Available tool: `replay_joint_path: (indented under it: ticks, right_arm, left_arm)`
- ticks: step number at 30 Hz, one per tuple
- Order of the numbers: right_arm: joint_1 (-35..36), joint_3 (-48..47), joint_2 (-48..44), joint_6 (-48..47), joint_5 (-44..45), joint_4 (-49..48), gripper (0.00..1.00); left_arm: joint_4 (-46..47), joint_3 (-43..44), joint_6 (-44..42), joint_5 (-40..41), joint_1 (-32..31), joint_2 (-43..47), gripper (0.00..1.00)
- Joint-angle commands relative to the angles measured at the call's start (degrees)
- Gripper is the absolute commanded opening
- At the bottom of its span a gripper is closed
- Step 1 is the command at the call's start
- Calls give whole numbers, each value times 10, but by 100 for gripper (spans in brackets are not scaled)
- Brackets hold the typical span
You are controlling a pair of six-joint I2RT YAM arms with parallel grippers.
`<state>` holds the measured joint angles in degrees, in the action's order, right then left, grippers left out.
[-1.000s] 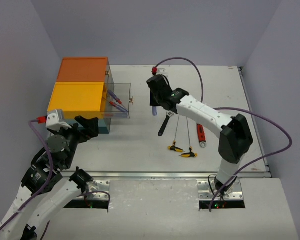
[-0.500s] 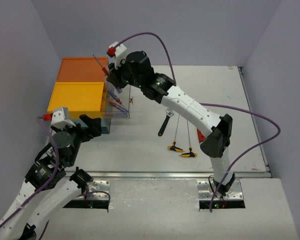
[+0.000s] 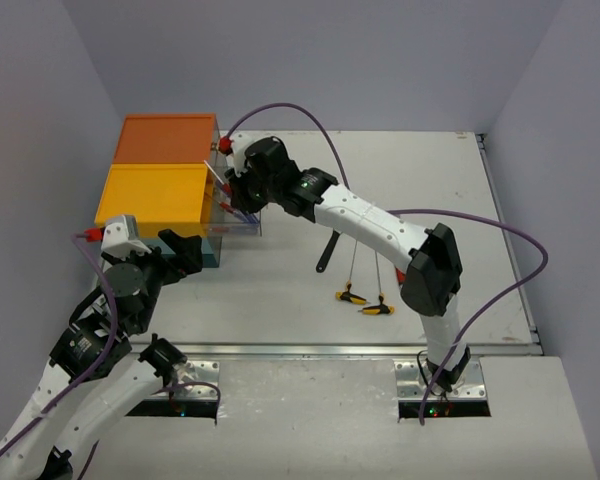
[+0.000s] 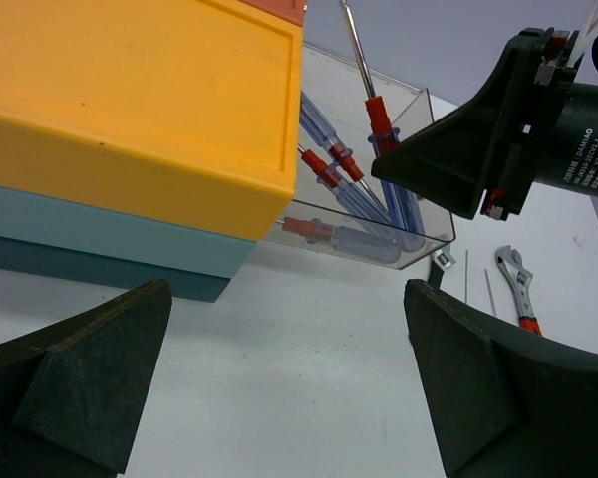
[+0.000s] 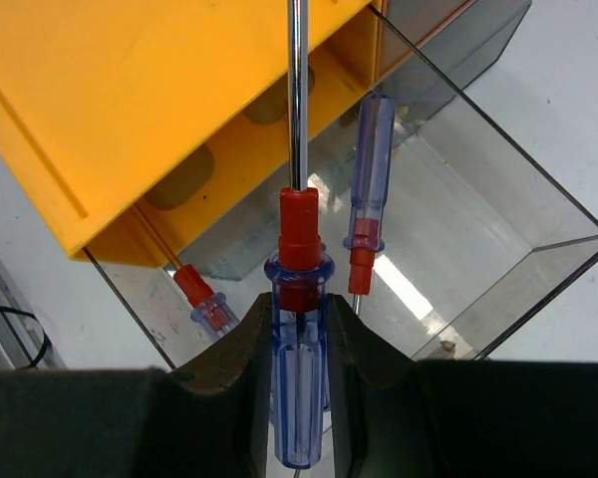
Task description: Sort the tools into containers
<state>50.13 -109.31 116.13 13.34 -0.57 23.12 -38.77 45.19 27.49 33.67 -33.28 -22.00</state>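
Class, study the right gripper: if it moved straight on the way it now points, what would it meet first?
Most likely the clear drawer: the right gripper, holding a screwdriver, points into its open top, where other screwdrivers lie. Depth is unclear, so whether tools or floor come first is uncertain.

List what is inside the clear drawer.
Blue-handled screwdrivers lie in the drawer; the right claw holds another over them. The drawer's back end is hidden under the yellow top.

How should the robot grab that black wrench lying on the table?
Probably the middle of the black wrench handle, coming straight down from above. It lies flat and is long and slim, so a pinch across its narrow width should hold best.
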Motion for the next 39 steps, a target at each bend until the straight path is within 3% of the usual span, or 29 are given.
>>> replay_joint_path:
  ticks: [1,3,4,12,13,17,19,23,29,34,39]
  right_arm:
    - [0,-7,-48,13,4,8,30]
    - [0,-20,-43,13,4,25,56]
    - [0,-26,-41,13,4,33,64]
    - [-1,-31,-69,26,77,55,65]
    - [-2,-25,-75,30,99,56,61]
    - [-14,48,-111,69,268,54,13]
    - [-17,85,-120,77,327,51,0]
    - [-23,120,-114,87,324,42,0]
    - [-23,104,-53,92,99,-15,0]
    - [-21,179,-63,79,-34,-213,1]
    - [-21,184,-40,93,-74,-276,1]
  left_arm:
    - [19,-1,2,4,3,4,100]
    - [19,-1,3,4,2,4,100]
    - [19,-1,3,5,2,4,100]
    - [18,0,4,7,3,7,100]
    - [18,0,4,8,3,8,100]
    - [13,1,11,19,2,11,100]
    - [12,1,13,20,3,12,100]
    - [13,0,12,19,3,11,100]
    - [14,1,10,13,3,1,100]
    - [17,-1,5,4,3,2,100]
    - [20,-1,2,1,3,3,100]
